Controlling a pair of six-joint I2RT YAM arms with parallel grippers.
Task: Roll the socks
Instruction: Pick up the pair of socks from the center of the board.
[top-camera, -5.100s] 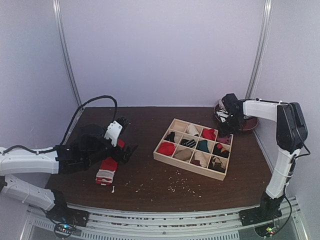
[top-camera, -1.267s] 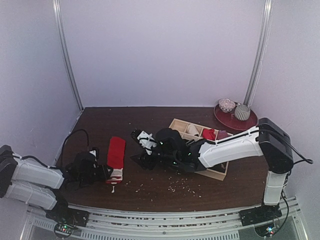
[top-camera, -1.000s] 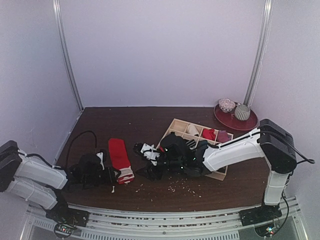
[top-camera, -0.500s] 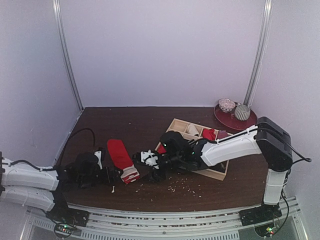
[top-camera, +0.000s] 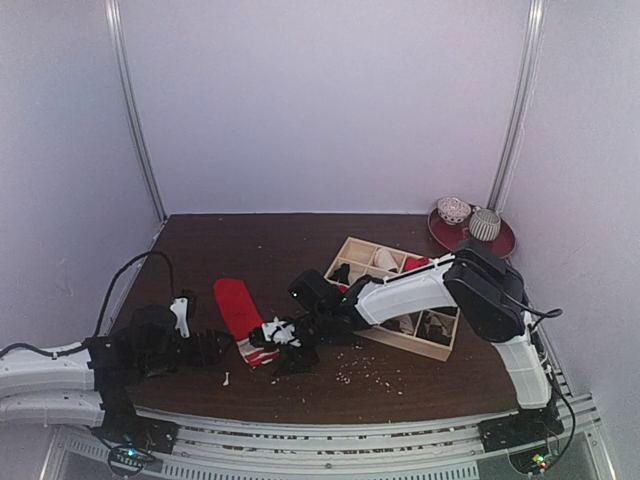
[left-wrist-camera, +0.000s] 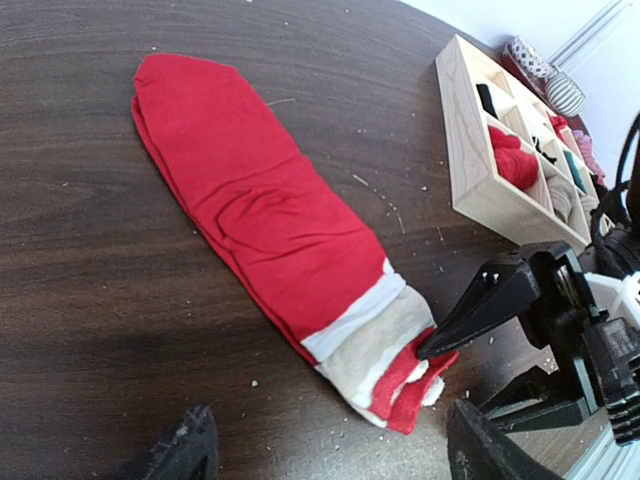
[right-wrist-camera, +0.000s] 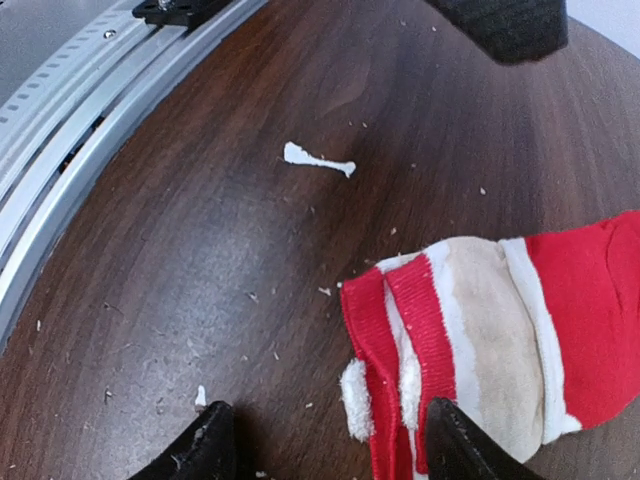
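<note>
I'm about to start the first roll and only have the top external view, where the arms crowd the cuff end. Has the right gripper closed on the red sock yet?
Observer: No. In the right wrist view, the right gripper is open. The red fabric sock with white and beige striped cuff lies flat, a cuff corner between the fingers.
Operator: And the other arm?
Observer: In the left wrist view, the left gripper is open too, with both fingers off the sock, just short of the cuff.
</note>
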